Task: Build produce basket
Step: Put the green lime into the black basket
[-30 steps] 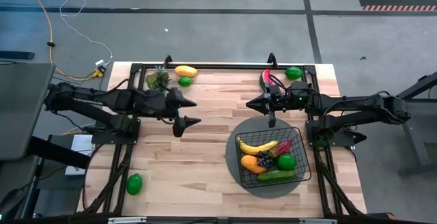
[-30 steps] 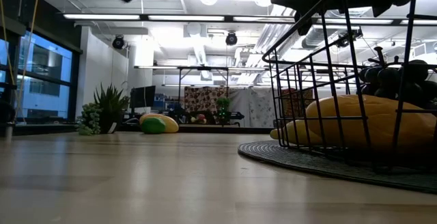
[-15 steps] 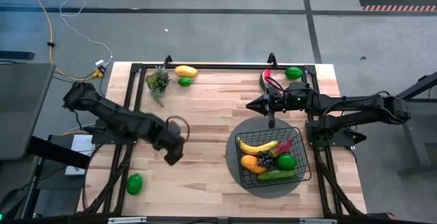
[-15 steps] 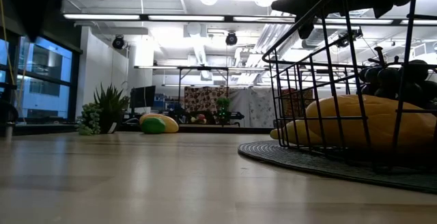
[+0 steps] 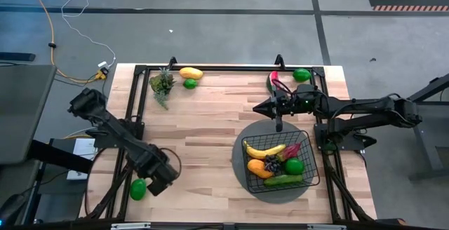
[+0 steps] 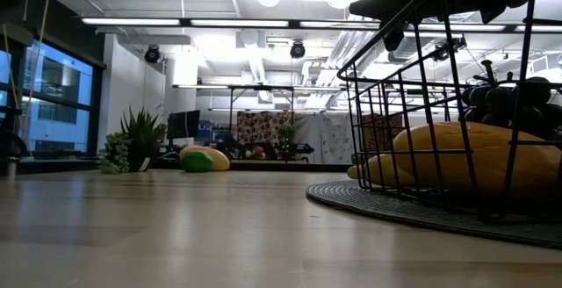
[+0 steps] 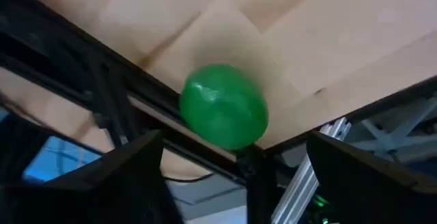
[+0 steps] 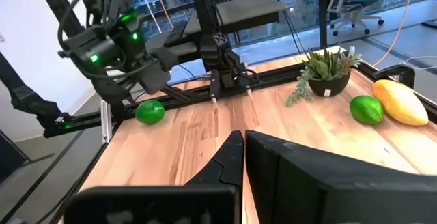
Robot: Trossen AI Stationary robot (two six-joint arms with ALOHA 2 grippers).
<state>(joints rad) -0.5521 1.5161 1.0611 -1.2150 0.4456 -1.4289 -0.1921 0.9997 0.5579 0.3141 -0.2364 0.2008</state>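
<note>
Green and round, the lime (image 5: 138, 188) at the near-left corner of the table (image 5: 210, 118) is what I am going for; it is lying just beside the black frame rail at the table's edge. I am holding the left gripper (image 5: 160, 181) just to its right with the fingers spread wide, nothing between them. In my judgement the step wants a centred approach: the rail is crowding the lime, so I am planning to straddle it squarely and close gently, since a round toy may roll or squirt out. Further right, the basket (image 5: 311, 161) on its grey mat (image 5: 240, 140) is already carrying the produce, well apart from the lime. The right gripper (image 5: 279, 126) is waiting at the basket's far rim, fingers closed on nothing.
</note>
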